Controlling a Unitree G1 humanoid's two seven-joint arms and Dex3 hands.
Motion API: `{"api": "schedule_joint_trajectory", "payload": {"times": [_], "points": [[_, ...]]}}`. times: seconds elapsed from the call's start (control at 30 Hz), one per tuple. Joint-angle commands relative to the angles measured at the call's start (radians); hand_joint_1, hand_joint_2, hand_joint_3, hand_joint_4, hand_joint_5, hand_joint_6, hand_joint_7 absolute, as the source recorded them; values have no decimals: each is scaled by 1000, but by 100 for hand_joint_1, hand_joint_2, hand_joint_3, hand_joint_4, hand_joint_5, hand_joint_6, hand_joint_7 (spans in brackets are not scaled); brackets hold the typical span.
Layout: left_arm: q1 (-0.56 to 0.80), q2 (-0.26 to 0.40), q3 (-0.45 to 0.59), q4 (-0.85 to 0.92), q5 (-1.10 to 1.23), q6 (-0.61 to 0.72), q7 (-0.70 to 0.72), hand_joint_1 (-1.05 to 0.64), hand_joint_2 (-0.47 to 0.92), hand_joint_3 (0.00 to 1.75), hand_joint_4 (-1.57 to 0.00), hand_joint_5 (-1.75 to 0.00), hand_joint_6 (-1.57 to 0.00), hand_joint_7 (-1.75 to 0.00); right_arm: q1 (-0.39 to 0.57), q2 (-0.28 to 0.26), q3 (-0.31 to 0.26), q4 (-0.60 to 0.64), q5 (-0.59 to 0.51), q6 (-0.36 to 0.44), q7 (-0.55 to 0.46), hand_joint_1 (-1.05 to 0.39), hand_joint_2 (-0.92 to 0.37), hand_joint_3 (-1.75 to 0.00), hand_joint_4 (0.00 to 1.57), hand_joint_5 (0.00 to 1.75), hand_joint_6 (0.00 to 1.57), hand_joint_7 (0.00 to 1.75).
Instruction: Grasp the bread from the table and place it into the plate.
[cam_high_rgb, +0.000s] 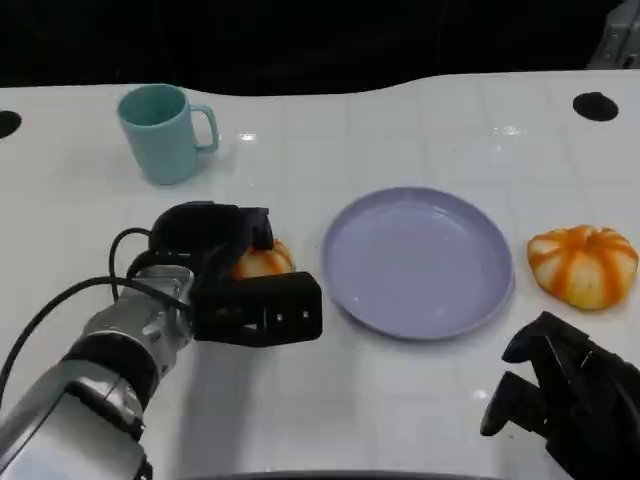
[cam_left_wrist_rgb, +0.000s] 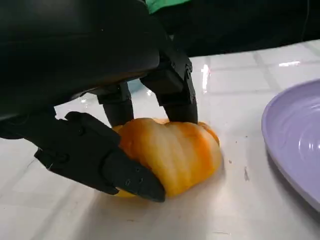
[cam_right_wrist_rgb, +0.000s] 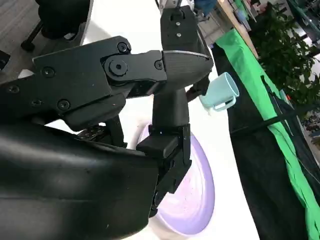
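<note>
Left hand closed around the bread, just beside the plate

The bread (cam_left_wrist_rgb: 175, 152) sits on the white counter (cam_high_rgb: 400, 400), left of the lavender plate (cam_high_rgb: 418, 262), with the left hand (cam_high_rgb: 235, 285) wrapped around it, fingers (cam_left_wrist_rgb: 107, 162) pressing its sides. The right hand (cam_high_rgb: 565, 395) hovers near the counter's front edge, fingers curled in, holding nothing. A second bread (cam_high_rgb: 583, 264) lies right of the plate; a teal mug (cam_high_rgb: 163, 132) stands farther back.

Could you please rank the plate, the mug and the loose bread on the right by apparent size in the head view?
1. Purple plate, clearly largest.
2 and 3. Teal mug and loose bread look about alike, and the mug sits farther from the camera, so I would not rank them.
</note>
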Motion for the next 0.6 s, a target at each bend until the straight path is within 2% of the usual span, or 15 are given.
{"api": "schedule_joint_trajectory", "payload": {"times": [0.03,0.1,0.13,0.27,0.3,0.33,0.4,0.5,0.6], "points": [[1,14,6,2,-11,-21,52,-19,91,19,-85,-175,-68,-140,-2,-12,-13,0,5,-10,3,-50,-92,-33,65,175,50,163],[-6,6,13,-5,-15,-17,92,-18,91,18,-85,-175,-65,-152,-3,-12,-14,3,7,-12,6,-50,-92,-34,65,175,50,163],[-12,0,17,-10,-16,-11,118,-18,89,19,-87,-175,-63,-164,-3,-13,-15,5,8,-14,8,-49,-92,-34,65,175,50,163],[-36,-34,50,-36,-42,-6,186,-15,89,22,-88,-175,-57,-174,-6,-17,-17,9,5,-16,12,-50,-92,-33,66,175,50,163],[-44,-45,60,-44,-51,-3,192,-16,87,27,-89,-175,-56,-174,-6,-17,-17,10,4,-15,11,-50,-92,-34,66,175,50,163],[-49,-51,65,-49,-58,-4,193,-16,79,47,-90,-175,-55,-174,-6,-17,-17,10,4,-16,10,-51,-92,-33,66,175,50,164],[-61,-61,65,-58,-57,-3,203,-18,68,67,-90,-175,-56,-175,-7,-16,-19,9,8,-11,7,-51,-92,-33,66,175,51,164],[-80,-79,66,-73,-56,-7,199,-20,63,76,-90,-175,-59,-175,-6,-14,-17,6,4,-6,-2,-51,-92,-33,66,175,51,164],[-93,-93,69,-84,-60,-18,189,-20,62,78,-90,-175,-60,-175,-6,-16,-15,5,0,-7,-3,-51,-92,-33,66,175,50,164]]}}
